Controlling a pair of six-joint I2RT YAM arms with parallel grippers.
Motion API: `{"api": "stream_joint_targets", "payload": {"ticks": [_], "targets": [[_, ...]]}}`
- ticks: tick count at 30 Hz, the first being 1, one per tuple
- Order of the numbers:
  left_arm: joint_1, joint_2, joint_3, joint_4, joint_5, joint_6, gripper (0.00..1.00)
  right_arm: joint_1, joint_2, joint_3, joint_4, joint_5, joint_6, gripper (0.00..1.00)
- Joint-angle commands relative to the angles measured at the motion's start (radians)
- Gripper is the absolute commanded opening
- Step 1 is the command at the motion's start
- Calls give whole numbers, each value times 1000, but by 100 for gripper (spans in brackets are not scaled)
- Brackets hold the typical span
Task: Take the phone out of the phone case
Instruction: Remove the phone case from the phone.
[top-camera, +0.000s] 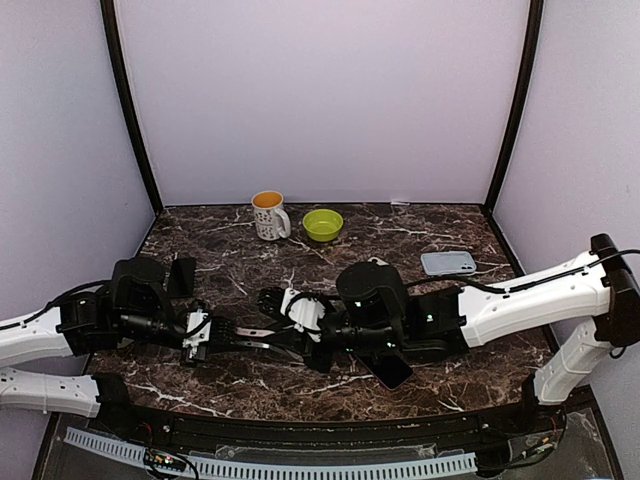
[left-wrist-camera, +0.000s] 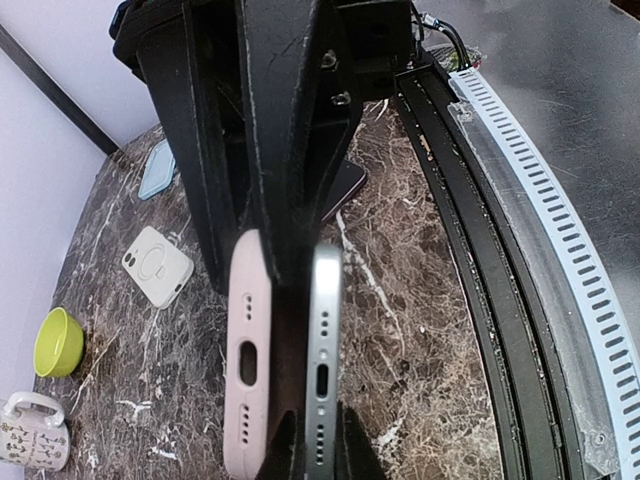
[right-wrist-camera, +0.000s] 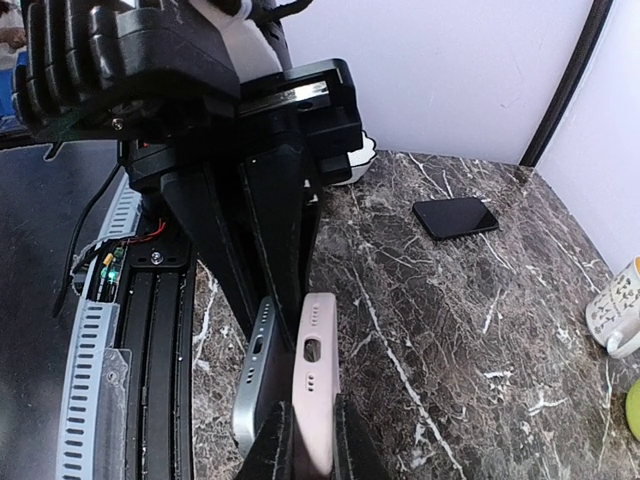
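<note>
**Phone and Case Held Apart Between Two End Effectors**

We see the left end effector (left-wrist-camera: 316, 452) closed narrow on the grey phone (left-wrist-camera: 322, 340). The phone stands on edge between its fingers, port end toward the wrist camera. Just beside it, across a thin dark gap, the pink phone case (left-wrist-camera: 247, 340) also stands on edge. It is pinched in the right end effector (right-wrist-camera: 306, 445), which reaches in from the opposite side. Both appear lifted off the marble desk (top-camera: 440, 300), midway between the two wrists.

At the ends facing each camera, the phone sits outside the case's lip. The far ends are hidden behind the fingers, so we cannot tell whether they are fully clear.

We judge the extraction mostly done. What seems left is to draw the end effectors apart until phone and case share no edge, then set them down. Farther off, ahead of the right end effector's fingers, a dark handset (right-wrist-camera: 455, 217) lies flat on the desk.
</note>
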Motion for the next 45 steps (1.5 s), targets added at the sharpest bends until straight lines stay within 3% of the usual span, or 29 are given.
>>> {"api": "stream_joint_targets", "payload": {"ticks": [1,22,45], "targets": [[28,-16,123,191,-169,-22,0,60,10,-57,-114,-127,13,0],[30,-22,286,110,-155,-40,0,51,37,-101,-105,-55,46,0],[30,-75,312,28,-77,6,0,-70,21,-109,-155,80,149,0]]}}
